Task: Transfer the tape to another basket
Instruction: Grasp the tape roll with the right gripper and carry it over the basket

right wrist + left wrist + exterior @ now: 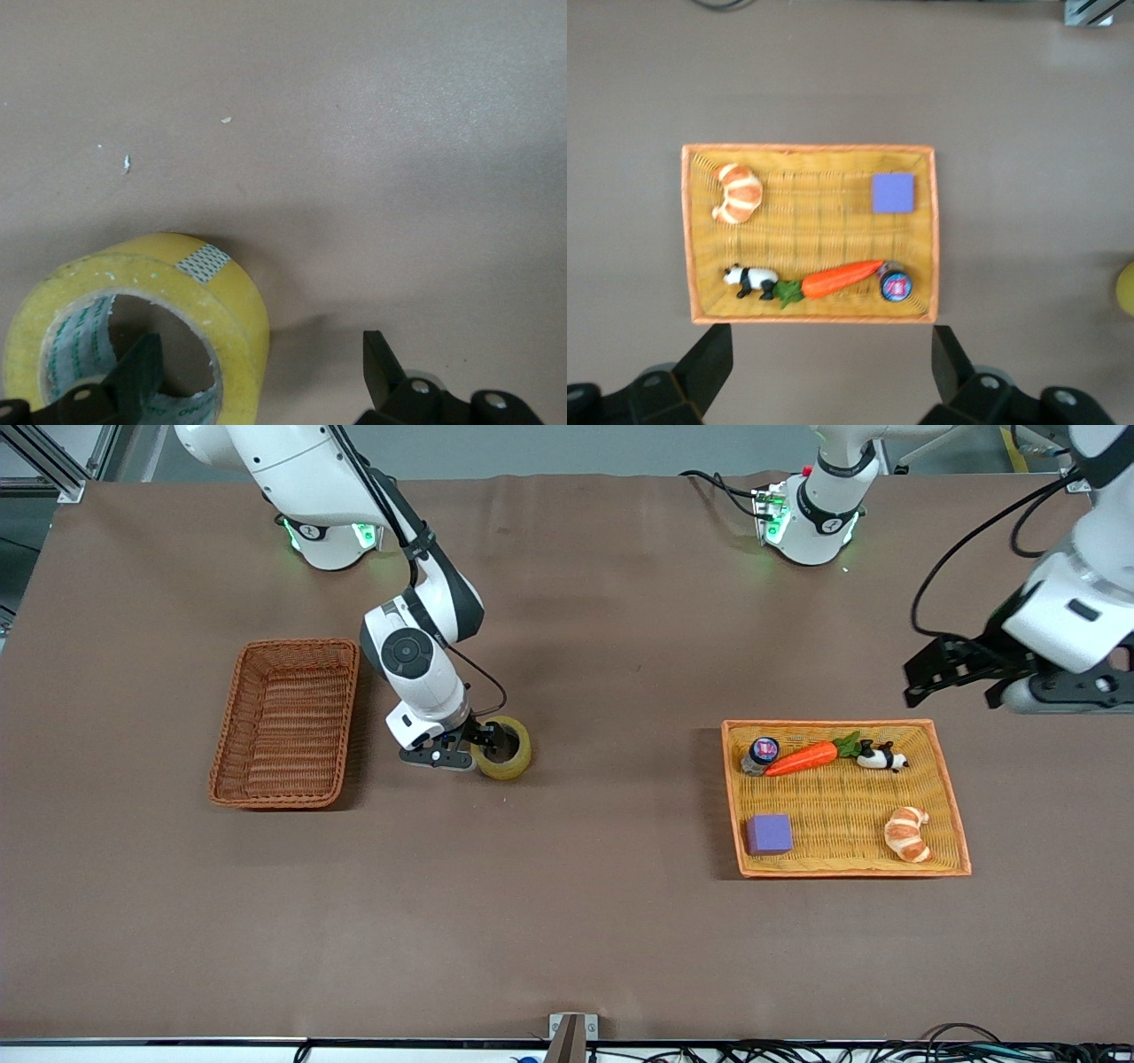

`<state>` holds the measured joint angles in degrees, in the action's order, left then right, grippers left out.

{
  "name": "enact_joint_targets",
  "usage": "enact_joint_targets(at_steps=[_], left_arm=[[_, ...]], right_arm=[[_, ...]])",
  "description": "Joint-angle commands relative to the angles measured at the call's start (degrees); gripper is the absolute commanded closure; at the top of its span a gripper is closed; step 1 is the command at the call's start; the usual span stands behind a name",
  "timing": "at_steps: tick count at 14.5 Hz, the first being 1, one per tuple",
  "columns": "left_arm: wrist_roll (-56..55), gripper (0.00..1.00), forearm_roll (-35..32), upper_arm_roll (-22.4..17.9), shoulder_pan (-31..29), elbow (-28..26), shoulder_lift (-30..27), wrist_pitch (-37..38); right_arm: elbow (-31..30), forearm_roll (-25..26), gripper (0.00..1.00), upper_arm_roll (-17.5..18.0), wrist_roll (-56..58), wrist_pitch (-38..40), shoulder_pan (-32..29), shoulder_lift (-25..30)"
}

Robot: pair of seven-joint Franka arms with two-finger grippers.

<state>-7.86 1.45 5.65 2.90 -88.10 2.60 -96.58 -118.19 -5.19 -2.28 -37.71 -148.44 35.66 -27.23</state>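
The tape, a yellowish ring, lies flat on the brown table between the two baskets. My right gripper is down at it and open. One finger stands inside the ring's hole, the other outside, with the ring's wall between them and not squeezed. The dark reddish-brown wicker basket is empty and lies beside the tape toward the right arm's end. My left gripper hangs open and empty in the air by the orange tray. It is moving. The tape's edge also shows in the left wrist view.
The flat orange-yellow tray lies toward the left arm's end; it also shows in the left wrist view. It holds a carrot, a panda figure, a small jar, a purple block and a croissant.
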Motion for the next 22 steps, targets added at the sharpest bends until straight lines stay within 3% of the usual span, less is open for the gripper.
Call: enact_joint_targets(at_steps=[1,2,4,6,7,8,13,17,22], left_arm=[[3.0,0.01,0.8,-3.3,1.5,-12.1,-8.4,-5.4],[3.5,0.01,0.8,-3.4,1.0,-13.7,-8.9,-6.2],[3.6,0.01,0.8,-3.4,0.4,-14.2,-8.3,-6.0],[2.6,0.00,0.8,-3.0,0.3,-13.8,-7.1,-5.7],[2.4,0.00,0.8,-2.8,0.3,-13.7,-6.9,-5.7],[2.5,0.00,0.8,-2.8,0.3,-13.5,-6.4,-5.7],[2.2,0.00,0.9,-1.0,-1.5,-8.2,-1.3,-5.7],[2.5,0.00,0.8,-0.1,-1.1,-7.9,-0.9,-5.6],[1.4,0.00,0.8,0.1,-1.0,-8.1,-0.9,-5.4]], right_arm=[[-0.8,0.0,0.10,-0.3,-1.7,-1.3,0.5,-0.4],[-0.8,0.0,0.12,-0.3,-3.4,-1.4,0.7,-0.5],[-0.6,0.0,0.26,-0.4,-3.9,-1.5,1.8,-1.2],[-0.6,0.0,0.72,-0.4,-4.1,-1.4,1.8,-1.2],[-0.5,-0.1,0.88,-0.4,-5.8,-1.3,2.0,-1.2],[-0.3,0.0,0.96,-0.4,-8.8,-1.4,2.5,-1.2],[1.7,0.3,1.00,-0.4,-6.9,3.6,-1.5,-0.2],[3.1,0.2,1.00,-0.4,1.8,19.5,-9.8,10.1],[0.6,1.8,1.00,-0.5,23.5,33.2,-25.2,21.6]])
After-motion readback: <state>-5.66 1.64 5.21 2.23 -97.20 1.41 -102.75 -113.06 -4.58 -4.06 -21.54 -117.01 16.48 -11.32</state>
